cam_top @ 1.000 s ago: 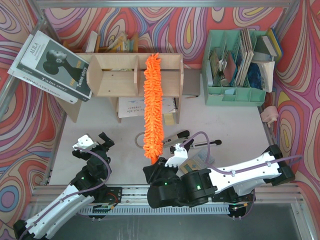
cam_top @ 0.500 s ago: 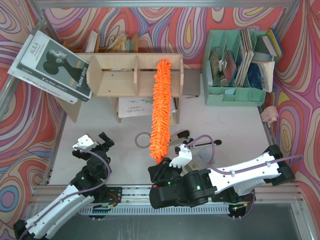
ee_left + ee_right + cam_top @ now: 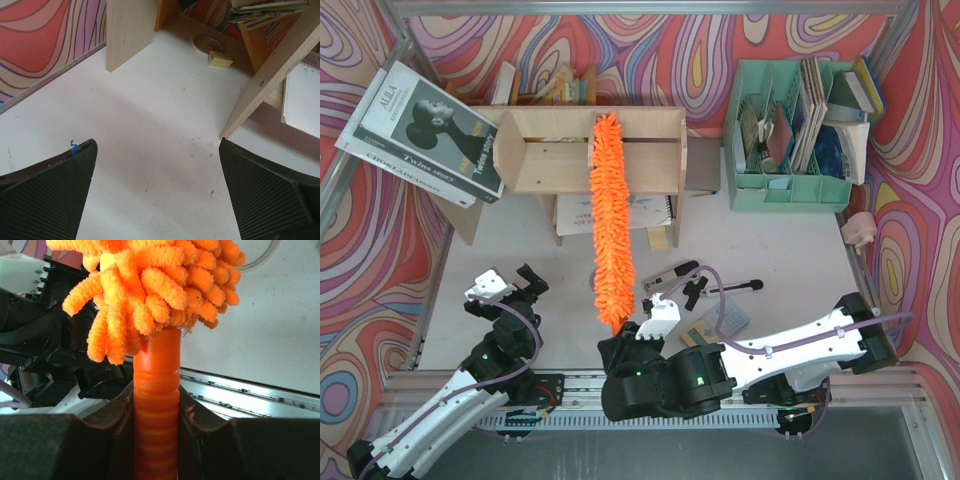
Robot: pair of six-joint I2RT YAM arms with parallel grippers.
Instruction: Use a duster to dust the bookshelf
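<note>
The right gripper [image 3: 156,397] clamps the duster [image 3: 608,220] — it should sweep the head lightly, level along the bookshelf [image 3: 545,150] top; left gripper [image 3: 157,192] gapes idle.

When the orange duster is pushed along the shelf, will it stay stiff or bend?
The duster runs straight from its gripped end to the bookshelf, so its core is probably stiff. Its shaggy strands likely yield softly on contact. The ribbed handle should resist slipping.
</note>
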